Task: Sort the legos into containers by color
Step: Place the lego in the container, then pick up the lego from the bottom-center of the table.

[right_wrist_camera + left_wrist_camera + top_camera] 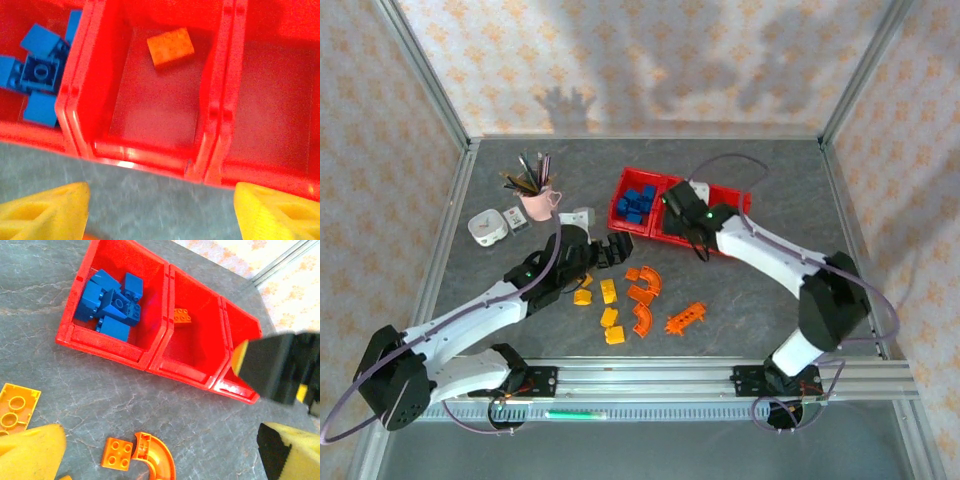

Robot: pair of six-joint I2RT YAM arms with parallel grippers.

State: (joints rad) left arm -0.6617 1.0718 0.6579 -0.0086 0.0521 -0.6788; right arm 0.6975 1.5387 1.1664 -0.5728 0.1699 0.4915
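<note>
Hovering released, jaws wide, right gripper [161,200] faces red plastic bins [75,90]; orange rectangular brick [170,47] lies ahead, middle compartment.

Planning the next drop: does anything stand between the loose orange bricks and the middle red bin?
Nothing on the table between the small orange plastic brick and middle red plastic bin; the right tool hangs above its near rim.

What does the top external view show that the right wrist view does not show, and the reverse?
Top external adds the pink cup of pens, the loose orange and yellow legos and the left gripper. Right wrist adds the orange brick in the middle bin. Both show the blue bricks in the left bin.
</note>
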